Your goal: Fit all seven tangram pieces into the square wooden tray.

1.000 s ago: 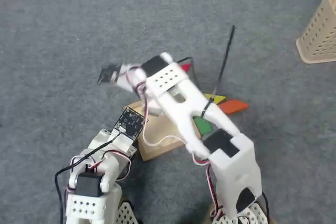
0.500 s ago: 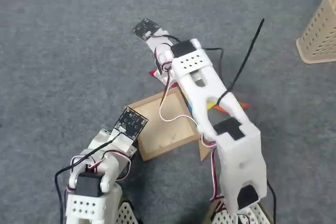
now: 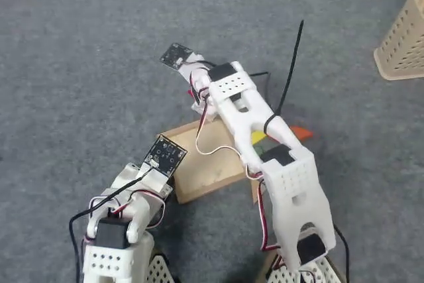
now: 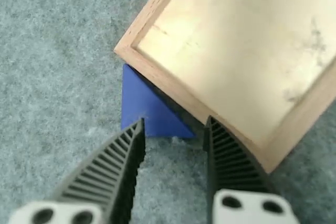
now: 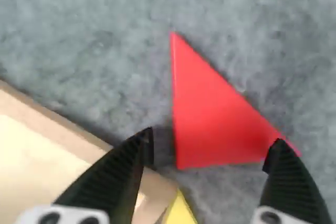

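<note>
From above, the square wooden tray (image 3: 199,171) sits on the grey desk (image 3: 79,64), an orange piece (image 3: 299,132) near it; left wrist view: the left pincer (image 4: 173,129) gapes over a blue triangle (image 4: 143,106) touching the tray's outer wall; right wrist view: the right pincer (image 5: 210,140), spread wide, straddles a red triangle (image 5: 210,103) beside the tray's corner.

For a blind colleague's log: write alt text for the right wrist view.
A red triangle lies flat on grey carpet, framed by the open pincer. A corner of the wooden tray is close beside it, with the tip of a yellow piece next to that corner.
</note>
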`<state>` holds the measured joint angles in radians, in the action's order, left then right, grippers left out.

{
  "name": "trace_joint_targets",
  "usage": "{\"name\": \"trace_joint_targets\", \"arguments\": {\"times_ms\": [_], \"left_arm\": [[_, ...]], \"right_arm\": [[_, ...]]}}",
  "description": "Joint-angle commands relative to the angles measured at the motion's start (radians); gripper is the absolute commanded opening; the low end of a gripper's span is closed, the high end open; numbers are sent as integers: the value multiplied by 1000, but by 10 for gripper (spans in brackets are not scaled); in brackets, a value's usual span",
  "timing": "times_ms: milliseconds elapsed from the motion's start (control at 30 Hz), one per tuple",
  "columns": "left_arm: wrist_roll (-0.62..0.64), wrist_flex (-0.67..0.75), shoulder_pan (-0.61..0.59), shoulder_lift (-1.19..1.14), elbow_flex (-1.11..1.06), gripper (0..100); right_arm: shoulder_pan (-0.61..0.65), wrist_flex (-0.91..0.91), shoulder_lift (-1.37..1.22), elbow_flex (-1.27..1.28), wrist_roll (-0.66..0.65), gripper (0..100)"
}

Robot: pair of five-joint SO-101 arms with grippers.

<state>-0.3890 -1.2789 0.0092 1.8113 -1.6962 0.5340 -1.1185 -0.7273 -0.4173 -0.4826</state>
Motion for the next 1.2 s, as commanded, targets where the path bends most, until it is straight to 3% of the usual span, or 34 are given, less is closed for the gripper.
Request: {"name": "trace_joint_targets", "arguments": {"times_ms": [0, 200, 400, 500, 733, 933, 1167], "left_arm": [[8, -5, 2, 12, 12, 176], [8, -5, 2, 12, 12, 176], [8, -5, 2, 12, 12, 176], [8, -5, 2, 12, 12, 176], [8, -5, 2, 12, 12, 176], [8, -5, 2, 12, 12, 176], [8, -5, 2, 12, 12, 176]], "right_arm": [[12, 18, 10, -60, -21, 327], [5, 27, -24, -66, -21, 187], [-21, -36, -31, -68, -9, 133], [-48, -79, -28, -68, 74, 114], [-53, -228, -35, -345, 95, 223], [-39, -257, -68, -497, -6, 329], [-18, -226, -183, -500, -209, 359]]}}
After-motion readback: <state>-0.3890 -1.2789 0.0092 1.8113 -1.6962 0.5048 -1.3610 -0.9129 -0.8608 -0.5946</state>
